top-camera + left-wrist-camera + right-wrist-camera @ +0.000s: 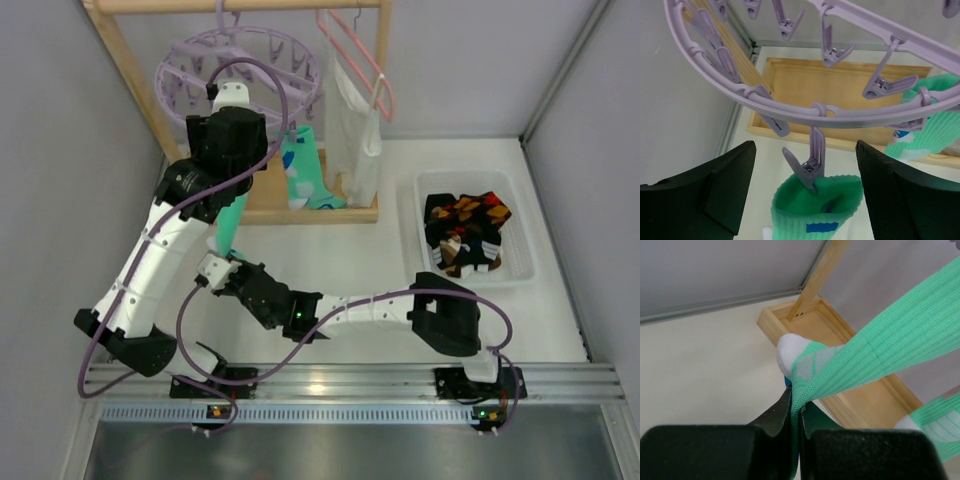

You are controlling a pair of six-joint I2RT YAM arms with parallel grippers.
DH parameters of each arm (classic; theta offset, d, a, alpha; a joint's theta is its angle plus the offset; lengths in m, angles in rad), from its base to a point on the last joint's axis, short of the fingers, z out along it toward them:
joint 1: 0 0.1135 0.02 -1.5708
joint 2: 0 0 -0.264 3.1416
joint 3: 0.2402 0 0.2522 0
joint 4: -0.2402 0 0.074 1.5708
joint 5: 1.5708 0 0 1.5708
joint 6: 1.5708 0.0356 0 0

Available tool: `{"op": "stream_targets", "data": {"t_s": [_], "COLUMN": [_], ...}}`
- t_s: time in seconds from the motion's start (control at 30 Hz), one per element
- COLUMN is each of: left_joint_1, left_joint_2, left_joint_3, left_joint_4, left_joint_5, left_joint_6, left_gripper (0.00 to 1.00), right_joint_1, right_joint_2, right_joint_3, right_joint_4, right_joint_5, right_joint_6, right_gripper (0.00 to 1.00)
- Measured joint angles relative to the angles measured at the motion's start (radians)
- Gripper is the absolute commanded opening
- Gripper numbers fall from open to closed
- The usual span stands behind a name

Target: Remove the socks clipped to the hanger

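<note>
On a white table (pixel 350 260) between grey walls (pixel 60 150), a wooden rack (pixel 310 212) carries the lavender hanger (pixel 240 75). A mint sock (pixel 900 335) is stretched taut on a slant from its clip (pixel 812 165) down toward the near edge. Its lower end is seen clamped in the right gripper (pixel 796 405) in the right wrist view and the top external view, and the left gripper (pixel 804 150) is seen spread wide about the clipped cuff only in the left wrist view.

Hanger (pixel 850 119): smooth lavender plastic, slight sheen. Sock (pixel 900 335): mint ribbed knit cloth, matt. Rack base (pixel 840 85): pale bare wood, visible grain. Left end effector (pixel 805 145) fingers (pixel 715 195): black, matt, finely textured. Worktop (pixel 705 365): off-white, matt, smooth
</note>
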Motion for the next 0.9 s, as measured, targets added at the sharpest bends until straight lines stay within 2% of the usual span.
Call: {"op": "stream_targets", "data": {"t_s": [0.23, 0.47, 0.67, 0.8, 0.83, 0.9], "left_joint_1": [-0.017, -0.026, -0.026, -0.026, -0.026, -0.026], "left_joint_2": [0.014, 0.043, 0.071, 0.087, 0.092, 0.099], "left_joint_3": [0.016, 0.019, 0.019, 0.026, 0.031, 0.035], "left_joint_4": [-0.002, -0.002, -0.003, -0.004, -0.004, -0.004], "left_joint_5": [-0.119, -0.173, -0.188, -0.196, -0.198, -0.199], "left_joint_6": [0.026, 0.037, 0.040, 0.043, 0.043, 0.043], "left_gripper": [0.82, 0.74, 0.61, 0.48, 0.40, 0.32], "right_joint_1": [0.001, 0.001, 0.001, 0.001, 0.001, 0.001], "right_joint_2": [0.030, 0.044, 0.044, 0.044, 0.044, 0.044], "right_joint_3": [0.030, 0.050, 0.050, 0.050, 0.050, 0.050], "right_joint_4": [-0.010, -0.023, -0.023, -0.023, -0.022, -0.021], "right_joint_5": [0.000, 0.000, -0.001, -0.003, -0.004, -0.006], "right_joint_6": [-0.012, -0.012, -0.012, -0.012, -0.012, -0.010], "right_gripper": [0.00, 0.00, 0.00, 0.00, 0.00, 0.00]}}
